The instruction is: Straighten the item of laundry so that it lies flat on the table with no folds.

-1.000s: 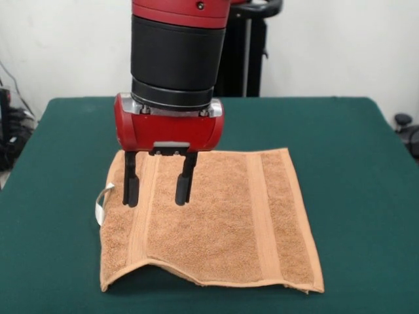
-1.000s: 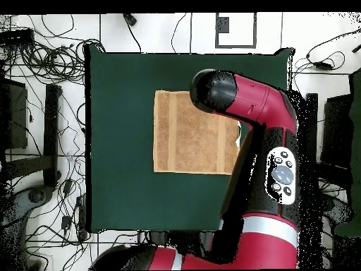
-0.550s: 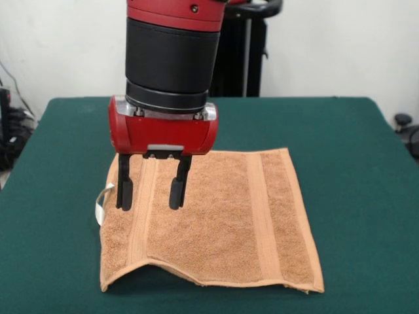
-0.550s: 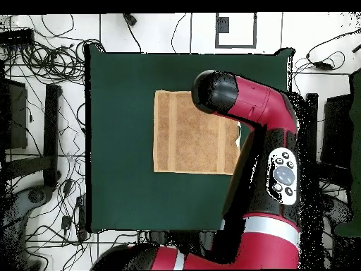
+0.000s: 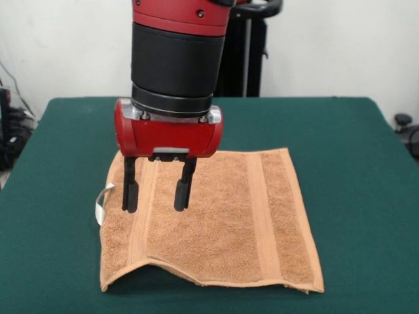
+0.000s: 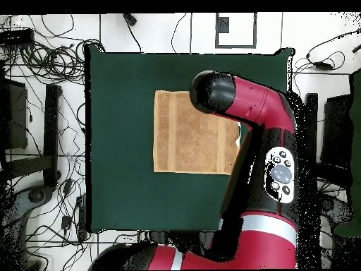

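The item of laundry [image 5: 222, 222] is an orange-tan terry towel spread on the green table [image 5: 366, 196]. It has two flat woven bands, and a small white tag [image 5: 101, 201] sticks out at its left edge. Its near edge arches up off the table left of the middle. My gripper [image 5: 157, 196] hangs over the towel's left part, open, with nothing between its fingers [image 5: 183, 193]. In the overhead view the arm [image 6: 233, 99] covers the gripper and the towel's [image 6: 187, 137] upper right corner.
The table's edges [image 6: 88, 141] are well away from the towel on all sides. Cables [image 6: 42, 56] and equipment lie on the floor around the table. A black stand [image 5: 249, 52] rises behind the table's far edge.
The gripper shifted slightly left and then back right over the towel's left part. It stayed open, and the towel has not moved.
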